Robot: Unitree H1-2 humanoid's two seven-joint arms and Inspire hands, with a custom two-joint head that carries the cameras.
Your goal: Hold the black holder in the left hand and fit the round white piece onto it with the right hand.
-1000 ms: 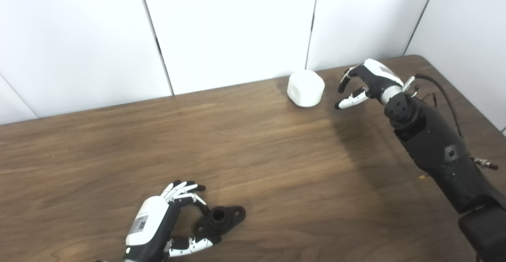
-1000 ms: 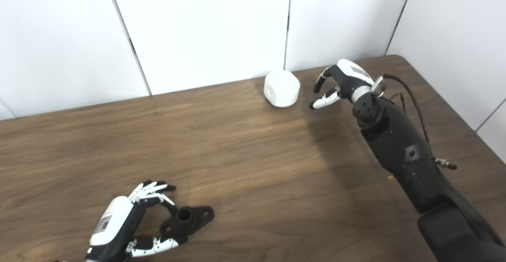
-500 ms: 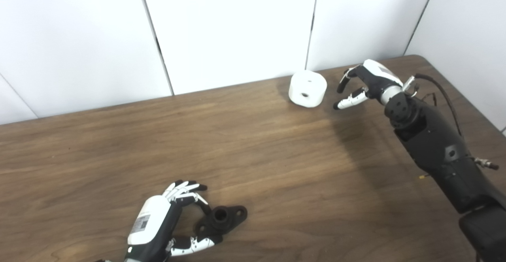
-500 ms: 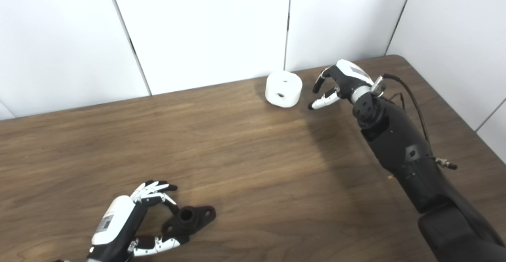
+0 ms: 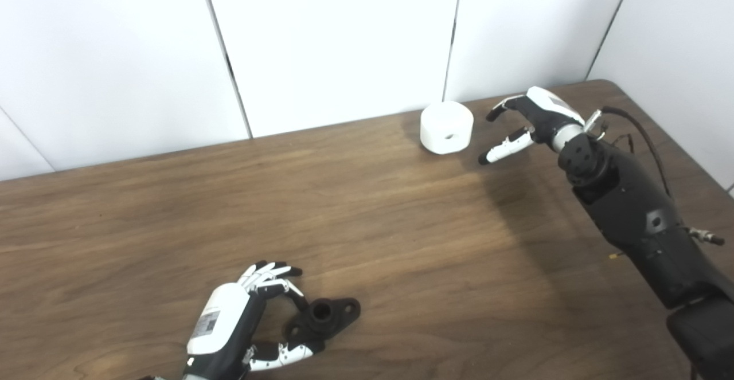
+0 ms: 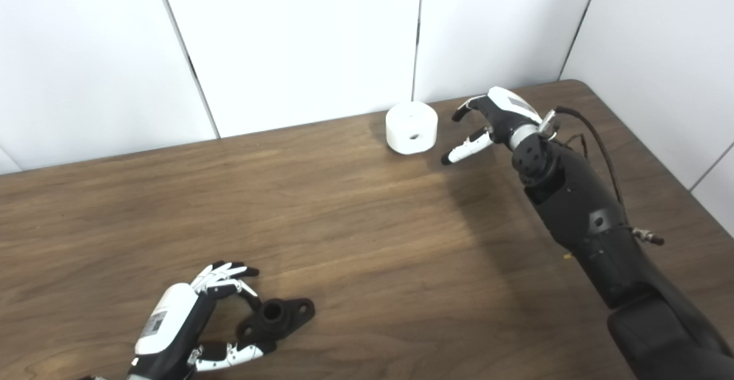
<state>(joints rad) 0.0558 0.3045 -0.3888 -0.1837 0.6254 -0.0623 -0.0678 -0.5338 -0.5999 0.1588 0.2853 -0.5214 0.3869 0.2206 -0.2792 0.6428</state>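
At the lower left, the left hand [image 5: 229,325] lies low over the wooden table [image 5: 355,225], its white-backed palm turned away from the camera and its fingers [image 5: 269,271] and thumb curled around the near end of the black holder [image 5: 321,317]. The thumb tip appears to touch the holder's left lobe, but whether the fingers press on the part or merely cage it cannot be told from either view; the holder rests flat on the table, a central socket facing upward between two holed lobes. The middle of the table is bare wood grain. At the far edge, close to the white wall panels [image 5: 332,42], the round white piece [image 5: 446,127] sits on the table as a short cylinder with a small dark hole on its near side. Just to its right, the right hand [image 5: 524,122] hovers with fingers and thumb spread apart, holding nothing; its fingertips point toward the white piece without touching it. The black right forearm [image 5: 631,214] extends to the lower right corner.
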